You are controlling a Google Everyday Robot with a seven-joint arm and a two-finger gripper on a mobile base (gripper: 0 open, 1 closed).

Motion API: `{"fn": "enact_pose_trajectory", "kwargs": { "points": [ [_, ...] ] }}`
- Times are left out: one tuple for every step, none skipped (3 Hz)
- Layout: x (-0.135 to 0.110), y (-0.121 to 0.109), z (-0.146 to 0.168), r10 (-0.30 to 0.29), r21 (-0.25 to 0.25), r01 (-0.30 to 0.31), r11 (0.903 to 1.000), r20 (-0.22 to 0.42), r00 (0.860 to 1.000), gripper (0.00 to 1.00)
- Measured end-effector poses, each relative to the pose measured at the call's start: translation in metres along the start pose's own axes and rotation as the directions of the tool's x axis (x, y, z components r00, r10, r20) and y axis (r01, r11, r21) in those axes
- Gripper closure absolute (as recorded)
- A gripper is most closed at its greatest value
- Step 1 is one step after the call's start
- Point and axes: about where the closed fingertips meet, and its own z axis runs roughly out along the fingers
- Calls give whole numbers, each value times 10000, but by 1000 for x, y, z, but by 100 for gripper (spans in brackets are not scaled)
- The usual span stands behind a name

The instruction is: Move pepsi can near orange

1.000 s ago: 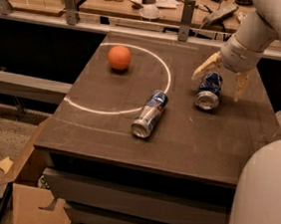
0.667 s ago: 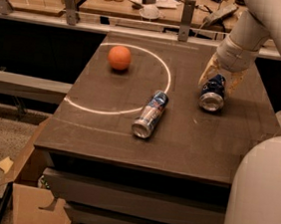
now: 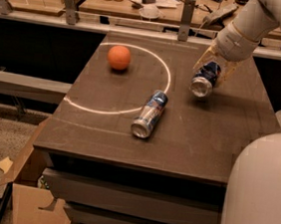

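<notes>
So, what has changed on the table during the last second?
The gripper, at the table's far right, closed in from a wide stance around the pepsi can and now clasps it. The can has shifted slightly up and left in the picture, toward the orange, and seems lifted off the table. The orange and the silver can lie where they were.

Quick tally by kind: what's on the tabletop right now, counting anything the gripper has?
Cans: 2 (pepsi can, clasped by the gripper at the far right; silver can, lying on its side in the middle)
Oranges: 1 (orange, far left)
Total: 3
</notes>
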Motion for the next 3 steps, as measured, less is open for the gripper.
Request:
{"fn": "enact_pose_trajectory", "kwargs": {
  "points": [
    [3,-26,0,1587,2119,-1745,9616,895,9833,100],
    [-3,-60,4,1816,3479,-2397,9064,1914,9646,100],
    [-15,-92,8,1514,4107,-2302,8822,2155,9647,100]
  ]
}}
